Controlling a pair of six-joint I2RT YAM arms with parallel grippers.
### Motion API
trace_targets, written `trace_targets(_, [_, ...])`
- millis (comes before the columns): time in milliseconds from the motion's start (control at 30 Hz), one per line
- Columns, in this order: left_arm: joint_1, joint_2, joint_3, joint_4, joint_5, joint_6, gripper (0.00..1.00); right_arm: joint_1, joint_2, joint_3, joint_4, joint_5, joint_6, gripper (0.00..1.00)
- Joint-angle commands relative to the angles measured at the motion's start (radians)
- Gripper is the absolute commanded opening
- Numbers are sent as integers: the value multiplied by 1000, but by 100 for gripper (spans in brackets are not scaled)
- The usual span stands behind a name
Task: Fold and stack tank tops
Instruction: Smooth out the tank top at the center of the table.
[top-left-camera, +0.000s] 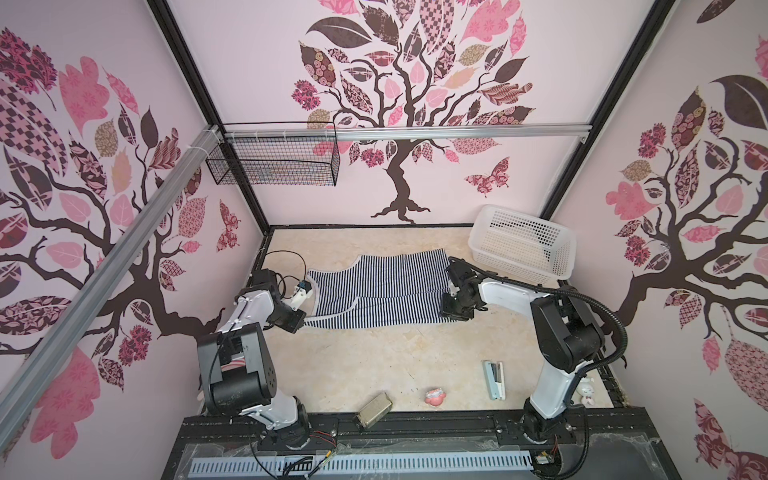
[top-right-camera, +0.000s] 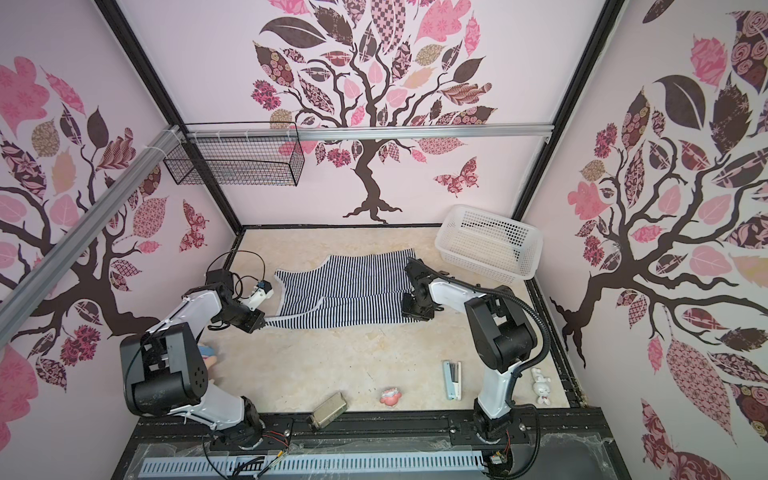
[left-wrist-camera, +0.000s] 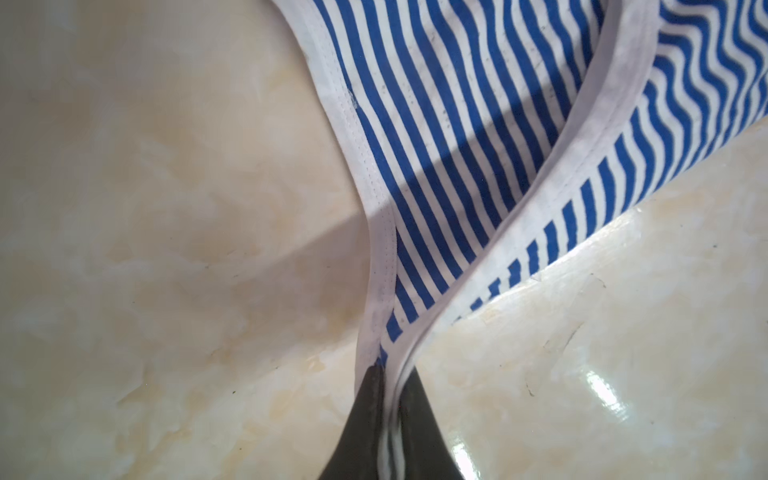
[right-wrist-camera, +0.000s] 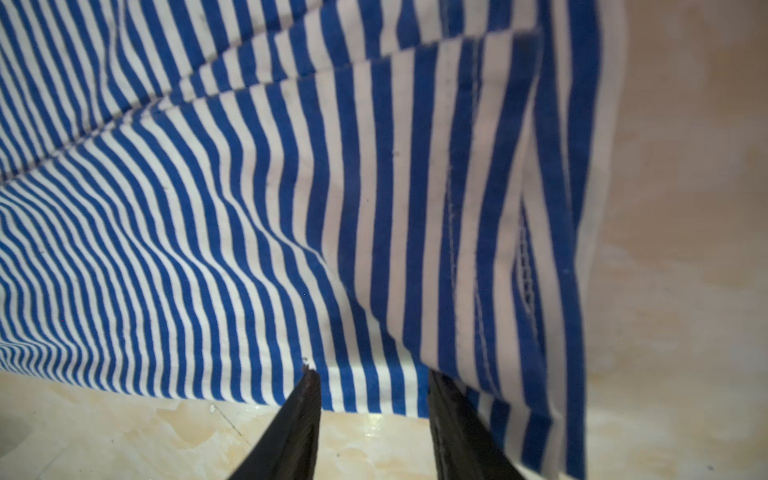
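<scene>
A pale marbled table fills the floor of a booth with pink tree-patterned walls. One navy-and-white striped tank top lies spread flat across the middle of the table toward the back, neck end at the robot's left and hem at its right. Its near long side seems to be turned in over the body.

The folding step looks under way, with an arm at each end of the near edge. In the left wrist view, the left gripper has its jaws pressed together on the end of a white-trimmed shoulder strap. In the right wrist view, the right gripper has its jaws apart, straddling the near long edge close to the hem corner without pinching it.

The next move probably calls for the right jaws to close on the near edge. Both arms could then lift and carry the edge over evenly, so the soft cloth does not skew.

A white perforated plastic basket sits in the back right corner, just beyond the hem. A black wire basket hangs on the back rail. A stapler, a small rectangular box, a pink toy and a white rabbit figure lie along the front, well apart from the cloth. Nothing appears to block the fold.
</scene>
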Motion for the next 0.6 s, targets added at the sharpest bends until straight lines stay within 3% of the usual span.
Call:
trace_targets(0, [7,32,27,-36,11,25,13,-8,12,-4,-59,46,-13,46])
trace_targets(233, [8,81,11,-33,-66,48,16,-5,-47,-66,-41,-18,-10,46])
trace_targets(367, [7,103,0,11,-168,27,36,12,-89,-69,-65,-3,-27,48])
trace_targets(567, [10,15,4,103,-273,-57,46,18,-192,-33,-104,-22,-31,51])
